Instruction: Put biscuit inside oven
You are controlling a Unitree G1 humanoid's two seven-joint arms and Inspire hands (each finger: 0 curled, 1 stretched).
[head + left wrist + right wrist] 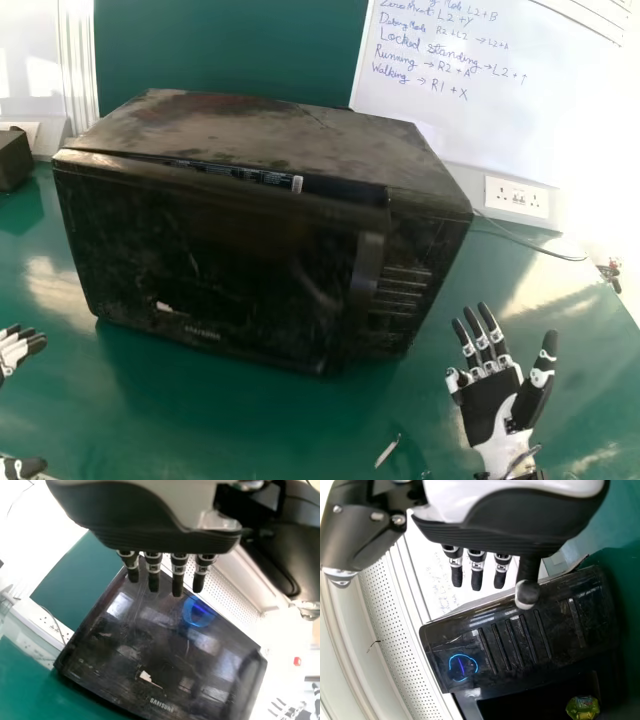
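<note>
The black oven (pixel 220 260) stands left of centre in the head view, its front door (pixel 200 250) slightly ajar along the top. My left hand (pixel 20 350) is left of the oven, fingers straight and touching nothing. To the oven's right my right hand (pixel 490 405) is open, palm up and empty. In the left wrist view my left hand (pixel 152 575) hangs before the oven door (pixel 165 655). My right hand (pixel 476 572) shows straight fingers in the right wrist view. A green-yellow packet (pixel 582 708), seemingly the biscuit, lies at a dark opening below the slotted panel (pixel 510 640).
The oven rests on a green table (pixel 190 410). A small pale strip (pixel 387 450) lies near the front, left of my right hand. Behind are a whiteboard (pixel 480 120) and a wall socket (pixel 518 198) with a cable. A dark box (pixel 12 160) stands at the far left.
</note>
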